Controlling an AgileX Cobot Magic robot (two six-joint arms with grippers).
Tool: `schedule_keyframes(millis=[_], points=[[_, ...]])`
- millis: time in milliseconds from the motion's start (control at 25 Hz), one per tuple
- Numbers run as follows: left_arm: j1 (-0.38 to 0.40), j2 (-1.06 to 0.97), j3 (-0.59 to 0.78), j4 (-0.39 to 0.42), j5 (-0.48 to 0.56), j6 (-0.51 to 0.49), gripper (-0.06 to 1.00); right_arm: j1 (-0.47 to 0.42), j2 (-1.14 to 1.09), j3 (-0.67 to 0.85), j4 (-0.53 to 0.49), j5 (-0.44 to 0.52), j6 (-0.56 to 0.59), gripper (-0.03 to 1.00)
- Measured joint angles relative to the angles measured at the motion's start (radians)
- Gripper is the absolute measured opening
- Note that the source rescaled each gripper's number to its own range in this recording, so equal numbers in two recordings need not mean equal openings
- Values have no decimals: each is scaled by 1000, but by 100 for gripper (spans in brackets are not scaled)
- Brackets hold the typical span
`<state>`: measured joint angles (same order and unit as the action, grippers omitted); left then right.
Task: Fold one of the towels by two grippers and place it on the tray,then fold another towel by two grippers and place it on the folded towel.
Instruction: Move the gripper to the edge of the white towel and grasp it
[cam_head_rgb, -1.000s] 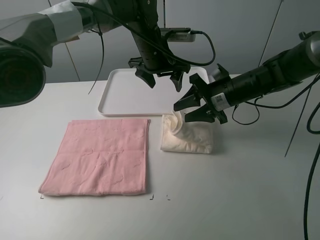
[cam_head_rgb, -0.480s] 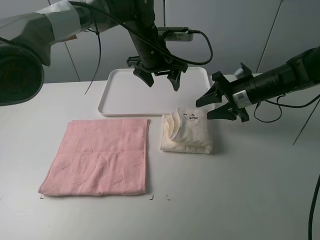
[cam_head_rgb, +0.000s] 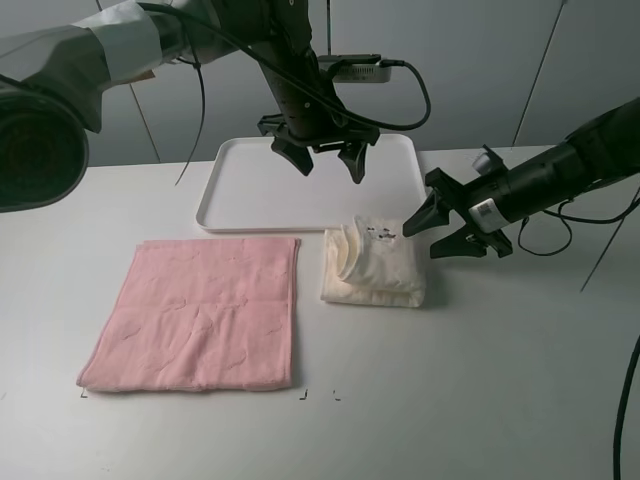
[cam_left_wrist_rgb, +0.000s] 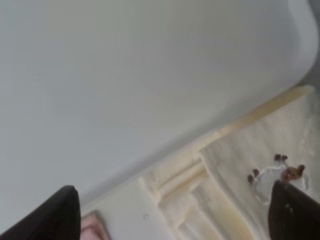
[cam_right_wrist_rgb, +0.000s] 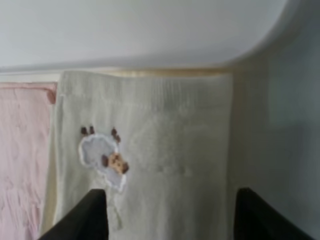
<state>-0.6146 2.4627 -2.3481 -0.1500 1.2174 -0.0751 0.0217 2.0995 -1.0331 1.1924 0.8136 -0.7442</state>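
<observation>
The cream-white towel (cam_head_rgb: 372, 268) lies folded on the table (cam_head_rgb: 500, 380), not on the tray (cam_head_rgb: 250, 190). It sits just near of the tray's near right corner and just right of the pink towel (cam_head_rgb: 200, 310), which is spread flat. The left gripper (cam_head_rgb: 330, 170) hangs over the tray, fingers wide apart and empty; the right gripper (cam_head_rgb: 421, 238) sits at the right edge of the cream-white towel, fingers apart, gripping nothing.

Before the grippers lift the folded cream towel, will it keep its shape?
Probably yes: the cream towel is soft terry with loose layers at one edge, but it lies folded on the table and holds its folds. Its nubby surface should grip well.
</observation>
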Motion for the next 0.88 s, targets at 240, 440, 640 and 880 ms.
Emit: schedule_keyframes(millis=[240, 440, 640, 880], points=[[0, 0, 0, -2, 0, 12, 96, 2, 31, 0, 27, 11, -10, 65], [0, 0, 0, -7, 0, 36, 96, 49, 56, 0, 48, 14, -38, 58], [1, 0, 0, -50, 0, 89, 96, 75, 75, 0, 50, 5, -54, 28], [1, 0, 0, -59, 0, 104, 96, 75, 77, 0, 55, 16, -82, 8]])
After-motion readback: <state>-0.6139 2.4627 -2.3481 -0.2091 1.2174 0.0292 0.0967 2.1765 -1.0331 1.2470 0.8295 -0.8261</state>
